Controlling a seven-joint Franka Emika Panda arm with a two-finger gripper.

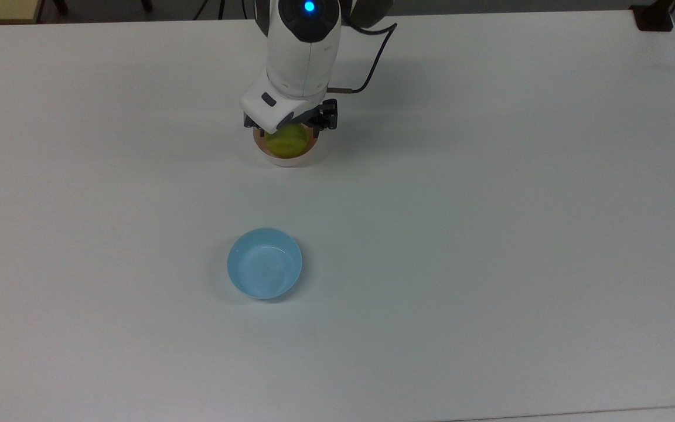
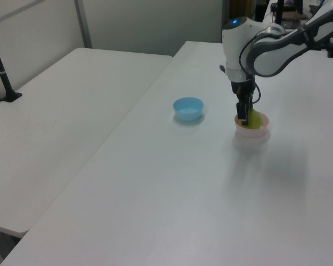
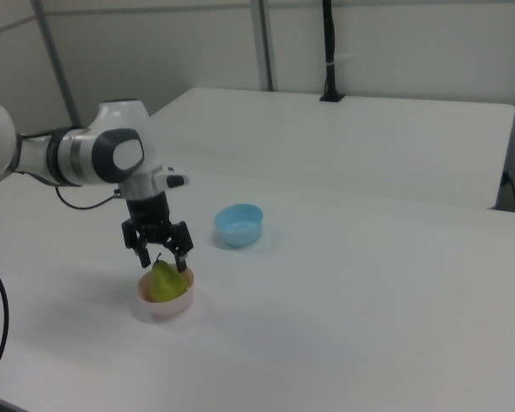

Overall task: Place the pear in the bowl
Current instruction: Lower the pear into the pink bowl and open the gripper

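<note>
The yellow-green pear [image 1: 287, 142] [image 3: 163, 281] stands upright inside the pale pink bowl [image 1: 285, 161] [image 3: 167, 309], stem up. My gripper [image 3: 162, 257] [image 1: 289, 126] hangs just over the bowl, open, with one finger on each side of the pear's narrow top. In the right view there is a gap between each finger and the fruit. The left view has the pear [image 2: 256, 119] in the bowl [image 2: 250, 133] at the table's far right, with the gripper [image 2: 244, 116] low beside it. From the top, the white wrist covers the back part of the bowl.
A light blue bowl [image 1: 264, 264] [image 2: 188, 108] [image 3: 239, 225] sits apart from the pink one on the white table [image 1: 490, 234]. A second white table [image 2: 55, 122] adjoins it, with a black post [image 2: 3, 72] clamped to its edge. A cable [image 1: 372, 64] trails from the wrist.
</note>
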